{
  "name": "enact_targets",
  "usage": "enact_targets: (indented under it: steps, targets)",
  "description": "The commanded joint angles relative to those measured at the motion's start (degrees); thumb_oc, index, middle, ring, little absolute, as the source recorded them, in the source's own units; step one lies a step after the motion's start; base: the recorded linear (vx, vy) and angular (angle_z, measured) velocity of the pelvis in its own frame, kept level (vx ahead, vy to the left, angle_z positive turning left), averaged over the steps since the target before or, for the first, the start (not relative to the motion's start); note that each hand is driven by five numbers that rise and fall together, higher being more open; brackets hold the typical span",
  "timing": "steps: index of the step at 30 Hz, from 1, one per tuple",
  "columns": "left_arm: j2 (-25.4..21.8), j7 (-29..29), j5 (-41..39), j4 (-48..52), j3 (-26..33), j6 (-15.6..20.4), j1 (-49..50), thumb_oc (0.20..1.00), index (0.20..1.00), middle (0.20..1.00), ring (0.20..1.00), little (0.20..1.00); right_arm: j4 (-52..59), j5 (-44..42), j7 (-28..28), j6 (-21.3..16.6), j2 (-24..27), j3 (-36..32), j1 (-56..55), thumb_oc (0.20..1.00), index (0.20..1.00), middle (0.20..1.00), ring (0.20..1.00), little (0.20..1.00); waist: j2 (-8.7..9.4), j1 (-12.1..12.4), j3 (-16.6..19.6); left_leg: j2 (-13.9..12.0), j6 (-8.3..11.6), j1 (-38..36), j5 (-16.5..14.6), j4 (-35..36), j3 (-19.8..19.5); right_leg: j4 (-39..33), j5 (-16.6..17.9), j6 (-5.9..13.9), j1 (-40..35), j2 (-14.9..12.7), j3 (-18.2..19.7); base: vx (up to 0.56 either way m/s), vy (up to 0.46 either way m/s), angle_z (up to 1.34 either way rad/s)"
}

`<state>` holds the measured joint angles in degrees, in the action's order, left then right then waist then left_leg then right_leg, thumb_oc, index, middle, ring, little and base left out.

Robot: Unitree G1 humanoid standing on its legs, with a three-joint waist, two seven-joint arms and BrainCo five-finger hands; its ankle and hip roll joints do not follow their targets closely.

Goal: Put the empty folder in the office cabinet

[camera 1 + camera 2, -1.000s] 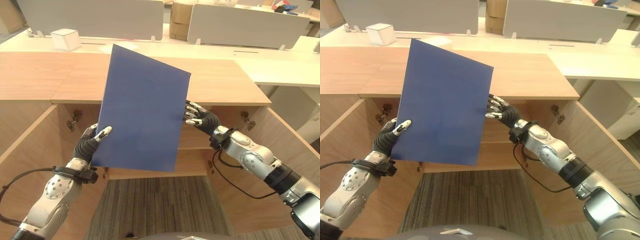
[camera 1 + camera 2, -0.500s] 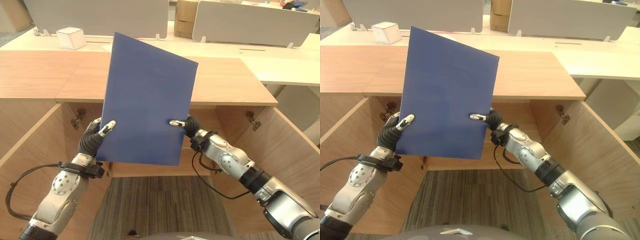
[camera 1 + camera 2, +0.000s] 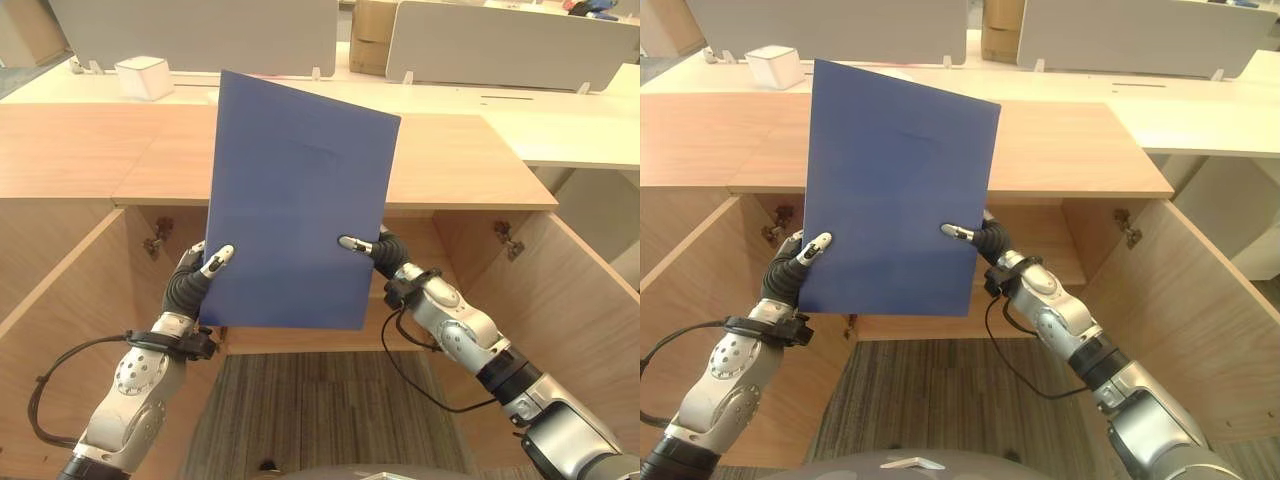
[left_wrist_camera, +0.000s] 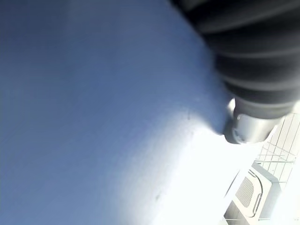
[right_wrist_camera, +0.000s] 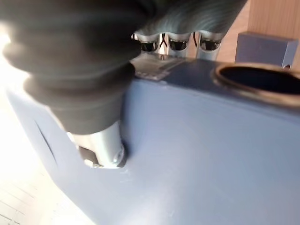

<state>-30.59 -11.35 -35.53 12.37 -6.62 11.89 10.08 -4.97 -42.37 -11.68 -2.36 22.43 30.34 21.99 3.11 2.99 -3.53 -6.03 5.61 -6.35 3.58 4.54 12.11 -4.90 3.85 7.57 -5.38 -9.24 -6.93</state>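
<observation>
Blue folder (image 3: 295, 200) stood upright in front of the open cabinet (image 3: 470, 180), raised over its top. Left hand (image 3: 195, 280) pinched its 8 o'clock corner; right hand (image 3: 375, 250) pinched the 4 o'clock edge.

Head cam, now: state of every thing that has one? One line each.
blue folder: closed, held upright in front of the cabinet, not yet inside
left hand: shut on the folder's lower left edge
right hand: shut on its right edge
cabinet doors: both swung open

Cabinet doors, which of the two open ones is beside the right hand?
The right-side door, swung open past the right hand; the other door stands beside the left hand.
</observation>
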Motion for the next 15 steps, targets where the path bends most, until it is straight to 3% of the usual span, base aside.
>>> enact_targets:
  steps: [1, 3, 4, 13, 15]
  targets:
    - [1.6, 3.2, 3.3, -1.6, 1.9, 5.6, -1.7, 0.809, 0.809, 0.809, 0.809, 0.809, 4.7, 18.6, 2.3, -8.6, 3.4, -4.7, -2.5, 0.2, 0.2, 0.2, 0.2, 0.2, -0.05, 0.3, 2.0, -3.7, 1.29, -1.1, -4.5, 0.5, -2.3, 0.7, 1.7, 3.86, 1.0, -6.2, -1.3, 0.01, -0.008, 0.03]
    - [1.9, 3.2, 5.8, -2.8, 2.6, 6.0, 0.6, 0.821, 0.821, 0.821, 0.821, 0.821, 7.2, 24.5, 2.6, -9.7, 5.4, -6.8, -6.9, 0.2, 0.2, 0.2, 0.2, 0.2, -0.08, 0.2, 1.6, -3.5, 1.1, -0.7, -3.9, 0.5, -2.5, 0.8, 2.0, 3.82, 1.4, -6.3, -1.3, 0.01, -0.006, 0.02]
    - [1.9, 3.3, 7.3, -3.2, 2.9, 6.2, 2.0, 1.0, 1.0, 1.0, 1.0, 1.0, 8.1, 26.1, 2.6, -10.2, 5.9, -7.8, -9.5, 0.2, 0.2, 0.2, 0.2, 0.2, -0.22, 0.3, 1.6, -3.6, 1.16, -0.9, -4.5, 0.5, -2.7, 0.7, 1.5, 4.01, 1.0, -6.3, -1.5, 0.01, -0.019, 0.04]
    - [0.0, 7.3, 17.3, -4.4, 3.2, 9.6, 8.3, 1.0, 1.0, 1.0, 1.0, 1.0, 11.9, 36.9, 4.9, -14.0, 10.3, -10.1, -19.4, 0.2, 0.2, 0.2, 0.2, 0.2, -0.7, 0.2, -1.3, -3.7, 1.18, 0.4, -4.2, 0.5, -3.3, 0.6, 1.4, 4.37, 2.0, -6.3, -2.0, -0.03, -0.009, 0.08]
    - [-1.5, 10.1, 20.2, -5.7, 1.0, 11.4, 7.9, 1.0, 1.0, 1.0, 1.0, 1.0, 12.5, 41.2, 7.3, -15.7, 12.5, -8.8, -19.1, 0.2, 0.2, 0.2, 0.2, 0.2, -0.92, 0.4, -4.2, -3.7, 1.29, 2.4, -3.3, 0.5, -3.7, 0.8, 1.8, 4.62, 4.2, -6.4, -1.9, -0.21, -0.021, 0.01]
